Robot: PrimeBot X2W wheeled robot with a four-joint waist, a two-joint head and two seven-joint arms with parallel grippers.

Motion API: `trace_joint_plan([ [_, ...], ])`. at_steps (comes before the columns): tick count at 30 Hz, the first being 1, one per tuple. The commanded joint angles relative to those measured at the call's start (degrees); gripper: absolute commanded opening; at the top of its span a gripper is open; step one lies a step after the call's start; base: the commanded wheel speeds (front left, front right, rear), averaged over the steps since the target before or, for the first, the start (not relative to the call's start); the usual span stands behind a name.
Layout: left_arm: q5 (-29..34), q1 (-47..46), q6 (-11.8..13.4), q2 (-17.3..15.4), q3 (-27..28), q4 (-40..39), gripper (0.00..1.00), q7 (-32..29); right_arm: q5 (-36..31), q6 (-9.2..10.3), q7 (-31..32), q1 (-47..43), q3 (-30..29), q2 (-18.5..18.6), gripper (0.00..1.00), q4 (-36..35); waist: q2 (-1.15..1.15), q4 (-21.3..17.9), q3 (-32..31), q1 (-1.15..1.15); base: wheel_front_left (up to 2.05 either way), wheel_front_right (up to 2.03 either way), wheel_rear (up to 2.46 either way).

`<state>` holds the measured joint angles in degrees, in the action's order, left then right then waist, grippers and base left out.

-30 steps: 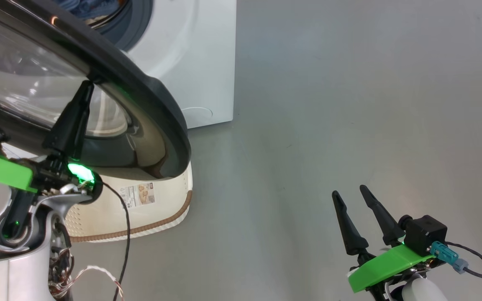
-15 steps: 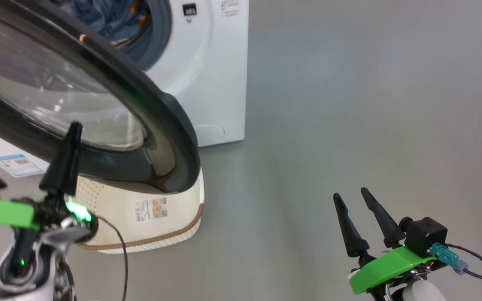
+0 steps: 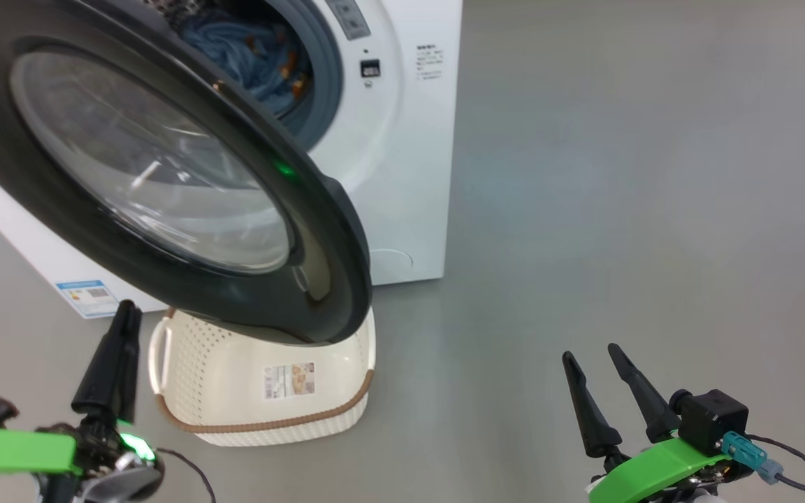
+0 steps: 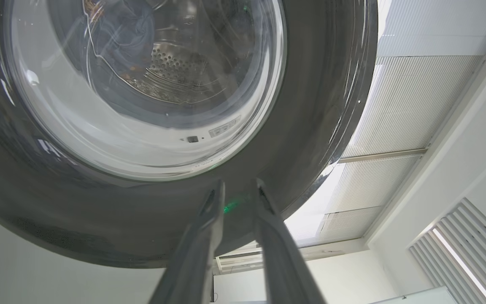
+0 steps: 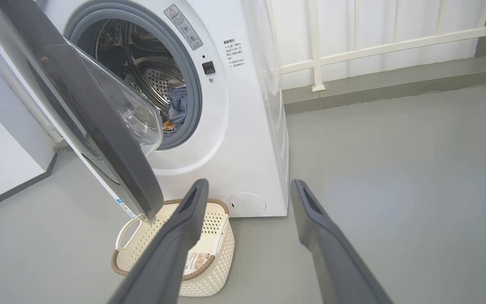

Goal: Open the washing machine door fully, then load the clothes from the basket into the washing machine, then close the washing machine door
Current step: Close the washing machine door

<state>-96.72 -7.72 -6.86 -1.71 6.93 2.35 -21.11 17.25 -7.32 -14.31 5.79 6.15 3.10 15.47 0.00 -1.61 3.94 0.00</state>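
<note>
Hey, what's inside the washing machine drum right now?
Light blue clothes with orange prints lie in the perforated steel drum. The half-open door covers part of the opening, so the rest is hidden.

Premises read as an indoor test room or lab bay set up as a laundry corner. A white front-loading washing machine [image 5: 247, 126] stands directly on a seamless grey floor [image 5: 395, 177], with a blue label sticker [image 3: 88, 293] low on its left. A perforated basket [image 5: 222, 249] sits on the floor at its foot. The far wall is plain white, with a white rail [image 5: 352, 55] and a grey base band [image 5: 373, 82]. Overhead are white ribbed ceiling panels [image 4: 399, 105] and a slatted vent [image 4: 471, 236]
</note>
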Motion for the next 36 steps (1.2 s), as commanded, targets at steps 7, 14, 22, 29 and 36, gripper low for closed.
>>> trace_joint_plan([
  [7,2.2,2.0,-0.6,-1.2,0.6,-3.7,1.00,6.7,0.0,-0.17,-0.7,0.0,1.6,-0.2,1.00,-1.4,0.00,1.8,-1.9,0.00,0.00,0.00,0.00],
  [14,5.3,3.3,-0.6,-1.2,0.8,-6.3,1.00,13.4,0.1,-0.17,-0.7,-0.2,1.7,-0.2,1.00,-1.5,0.00,1.9,-2.4,0.00,0.00,0.00,0.00],
  [22,15.2,5.5,-0.6,-2.2,1.1,-10.5,1.00,25.3,0.3,-0.17,-0.7,-0.4,1.6,-0.2,1.00,-1.7,0.00,1.7,-3.3,0.00,0.00,0.00,0.00],
  [29,25.7,8.3,-0.6,-6.5,-3.2,-11.0,1.00,34.9,0.3,-0.17,-0.7,-0.4,1.3,-0.2,1.00,-1.9,0.00,1.8,-3.7,0.00,0.00,0.00,0.00],
  [36,47.0,9.9,-0.6,-7.3,-2.6,-9.2,1.00,36.1,0.3,-0.17,-0.7,-0.9,1.0,-0.2,1.00,-2.4,0.00,2.4,-4.0,0.00,0.00,0.00,0.00],
])
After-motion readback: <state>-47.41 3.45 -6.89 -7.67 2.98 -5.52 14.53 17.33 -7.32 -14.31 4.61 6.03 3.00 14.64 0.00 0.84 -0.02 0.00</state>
